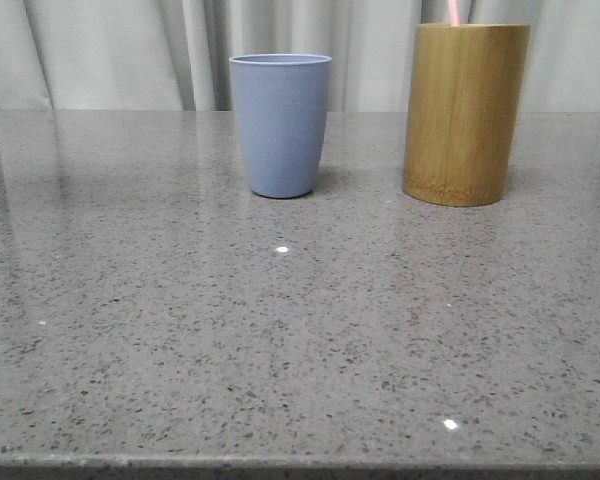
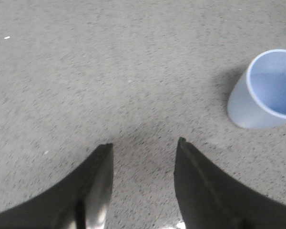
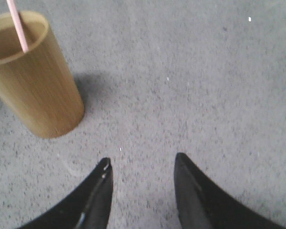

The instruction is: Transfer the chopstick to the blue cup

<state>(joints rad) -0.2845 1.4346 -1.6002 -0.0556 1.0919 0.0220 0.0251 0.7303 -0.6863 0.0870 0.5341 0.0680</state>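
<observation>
Worktop point(image 1: 300, 380): speckled grey stone surface with a polished sheen, its front edge nearest the front camera; small bright light reflections dot it.
Left fingers point(image 2: 144, 148): two dark prongs seen in the left wrist view, spread apart with bare worktop between them, grasping nothing; they hang over the worktop.
Blue cup point(image 1: 280, 125): smooth grey-blue tumbler, upright, toward the back of the worktop, left of centre in the front view; its inside, seen in the left wrist view point(image 2: 266, 90), appears empty.
Bamboo holder point(image 1: 465, 113): taller tan cylinder, upright, to the right of the blue cup and well apart from it, at about the same depth on the worktop; in the right wrist view point(image 3: 35, 78) it casts a soft shadow on the worktop.
Chopstick point(image 1: 454, 12): thin pale pink stick standing inside the bamboo holder, its upper end rising above the rim; in the right wrist view point(image 3: 17, 26) it leans against the inner wall.
Right fingers point(image 3: 142, 160): two dark prongs seen in the right wrist view, spread apart, grasping nothing, over bare worktop near the bamboo holder without touching it.
Backdrop: pale pleated curtain point(image 1: 100, 50) behind the worktop.
</observation>
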